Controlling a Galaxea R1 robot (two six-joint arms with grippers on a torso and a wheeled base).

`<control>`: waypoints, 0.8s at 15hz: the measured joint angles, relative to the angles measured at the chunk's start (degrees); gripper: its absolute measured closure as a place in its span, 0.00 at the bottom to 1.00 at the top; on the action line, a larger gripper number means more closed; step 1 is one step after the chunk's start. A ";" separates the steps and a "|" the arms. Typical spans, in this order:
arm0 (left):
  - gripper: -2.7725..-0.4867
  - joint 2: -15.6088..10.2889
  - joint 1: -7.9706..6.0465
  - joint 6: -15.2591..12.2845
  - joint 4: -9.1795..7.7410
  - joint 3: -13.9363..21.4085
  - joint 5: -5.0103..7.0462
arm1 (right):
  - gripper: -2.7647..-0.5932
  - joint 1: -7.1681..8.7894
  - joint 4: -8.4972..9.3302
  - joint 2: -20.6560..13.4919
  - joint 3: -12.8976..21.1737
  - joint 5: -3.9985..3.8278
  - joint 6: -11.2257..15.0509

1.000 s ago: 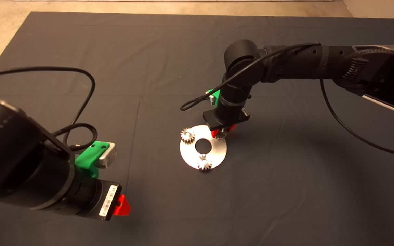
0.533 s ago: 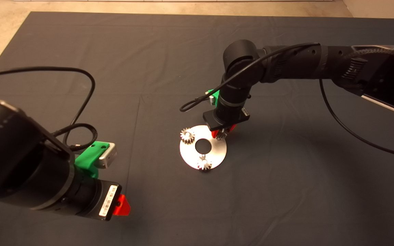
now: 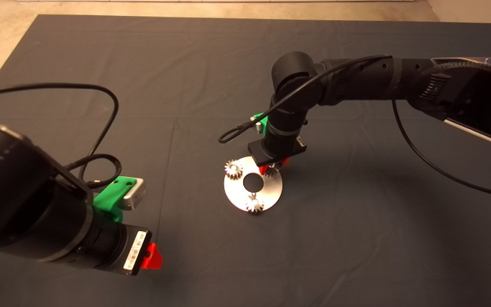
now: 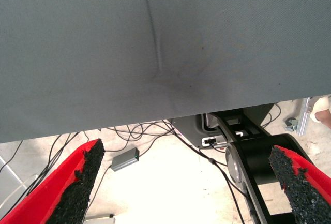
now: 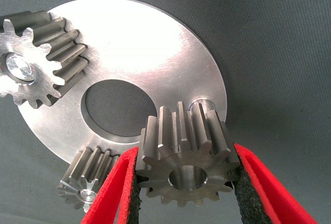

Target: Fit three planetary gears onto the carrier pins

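Note:
The white disc point(image 3: 271, 187) lies mid-mat with two planetary gears on its pins, one at the far left point(image 3: 233, 169) and one at the near edge point(image 3: 254, 205). My right gripper point(image 3: 272, 169) hangs over the disc's far right edge, shut on the third gear point(image 3: 274, 172). In the right wrist view the gripper point(image 5: 187, 154) clamps this gear point(image 5: 181, 131) by its teeth, hole facing the camera, just above and beside the free carrier pin point(image 5: 200, 103). The disc point(image 5: 150, 53) and both seated gears point(image 5: 39, 61) point(image 5: 89, 178) show there. My left gripper point(image 3: 151, 256) is parked at the lower left, open.
The left wrist view shows the open fingers point(image 4: 77, 182) past the mat's edge point(image 4: 155, 123), with floor cables and a small grey box point(image 4: 125, 159) below. A black cable loop point(image 3: 100, 128) lies above the left arm.
My right arm has shifted slightly left with the gear, bringing it further over the disc's far right edge. The left arm has not moved.

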 joint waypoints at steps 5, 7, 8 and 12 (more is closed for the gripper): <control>0.19 0.00 0.00 0.00 0.00 0.00 0.00 | 0.78 0.00 0.00 -0.17 0.01 0.11 0.00; 0.19 0.00 0.00 0.00 0.00 0.00 0.00 | 0.79 0.00 0.00 -0.17 0.02 0.11 0.00; 0.19 0.00 0.00 0.00 0.00 0.00 0.00 | 0.79 0.00 0.00 -0.17 0.00 0.11 0.00; 0.19 0.00 0.00 0.00 0.00 0.00 0.00 | 0.78 0.00 0.00 -0.15 0.02 0.11 0.00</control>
